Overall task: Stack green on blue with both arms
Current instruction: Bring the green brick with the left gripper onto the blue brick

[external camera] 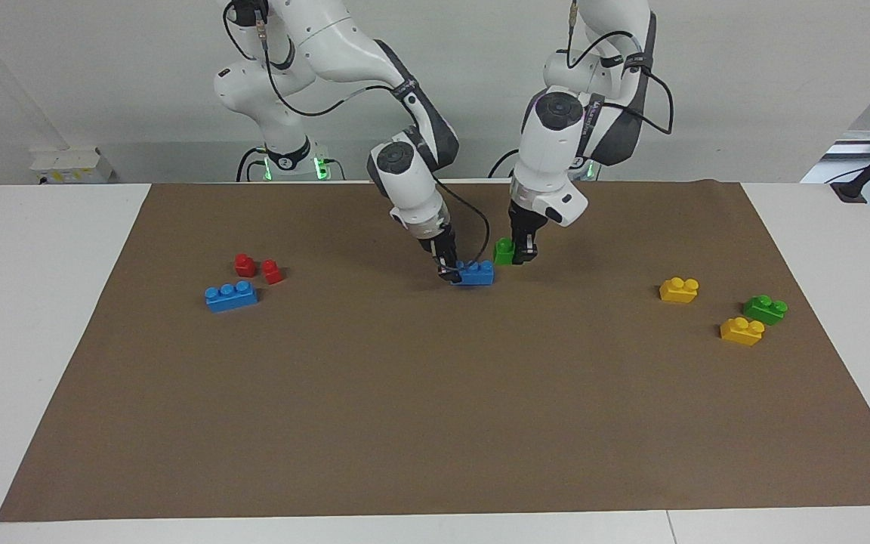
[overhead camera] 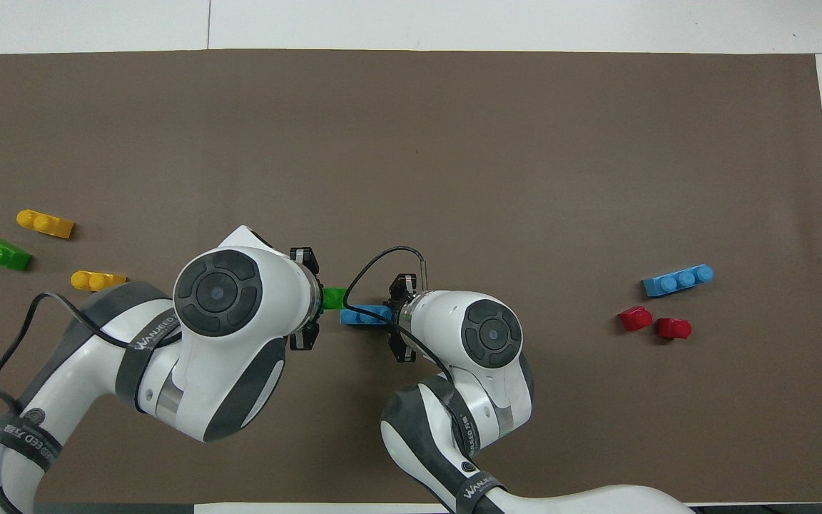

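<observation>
Near the middle of the brown paper-like mat, toward the robots' end, the two grippers meet over a pair of glossy plastic toy bricks. The right gripper is clamped on one end of a long blue three-stud brick, which sits at mat level with its round studs up. The left gripper is closed on a short green two-stud brick; that brick is just beside the blue one, slightly nearer the robots and toward the left arm's end — it is held well above the mat. In the overhead view the green brick peeks out between the left arm's rounded white wrist housing and the blue brick, the two bricks corner to corner, not stacked.

The other pieces lie well apart. A second blue brick rests toward the right arm's end, with two small red bricks just beside it, nearer the robots. Toward the left arm's end sit a second green brick and two yellow two-stud bricks — one nearer the robots than the green, one farther. The mat is matte and flat, lying on a white table.
</observation>
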`<state>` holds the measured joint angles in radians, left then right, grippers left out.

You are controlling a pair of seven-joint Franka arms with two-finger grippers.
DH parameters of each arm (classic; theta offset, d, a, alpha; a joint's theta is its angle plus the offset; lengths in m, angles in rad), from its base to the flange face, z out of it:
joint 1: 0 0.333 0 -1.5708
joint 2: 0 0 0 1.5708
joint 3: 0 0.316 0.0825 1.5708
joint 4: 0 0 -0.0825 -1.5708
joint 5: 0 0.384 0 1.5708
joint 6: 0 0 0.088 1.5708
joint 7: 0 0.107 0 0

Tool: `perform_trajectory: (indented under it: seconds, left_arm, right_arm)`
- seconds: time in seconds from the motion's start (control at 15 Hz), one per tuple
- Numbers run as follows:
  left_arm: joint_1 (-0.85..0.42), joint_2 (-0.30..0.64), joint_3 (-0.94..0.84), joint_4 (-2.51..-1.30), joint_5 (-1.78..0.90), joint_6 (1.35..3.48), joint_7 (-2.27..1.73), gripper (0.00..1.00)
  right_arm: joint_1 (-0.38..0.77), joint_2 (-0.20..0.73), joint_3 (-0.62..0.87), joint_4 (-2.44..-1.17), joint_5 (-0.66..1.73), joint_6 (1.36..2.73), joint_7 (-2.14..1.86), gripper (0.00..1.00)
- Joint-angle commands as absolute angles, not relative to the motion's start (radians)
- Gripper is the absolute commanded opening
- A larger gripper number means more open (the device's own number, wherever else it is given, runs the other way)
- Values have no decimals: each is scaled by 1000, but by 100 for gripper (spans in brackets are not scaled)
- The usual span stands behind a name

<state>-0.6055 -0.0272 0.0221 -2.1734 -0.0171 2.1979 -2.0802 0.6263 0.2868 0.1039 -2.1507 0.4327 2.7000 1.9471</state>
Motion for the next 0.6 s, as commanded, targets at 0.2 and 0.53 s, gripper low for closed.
perform_trajectory:
  seconds: [0.2, 0.53]
  left_arm:
    - [-705, -54, 37, -2276, 78, 2289, -2255, 0]
    - [-716, -48, 37, -2296, 101, 2327, -2295, 0]
  right_arm:
    - [624, 298, 106, -2178, 453, 2743, 1948, 0]
    - [624, 298, 106, -2180, 453, 2743, 1945, 0]
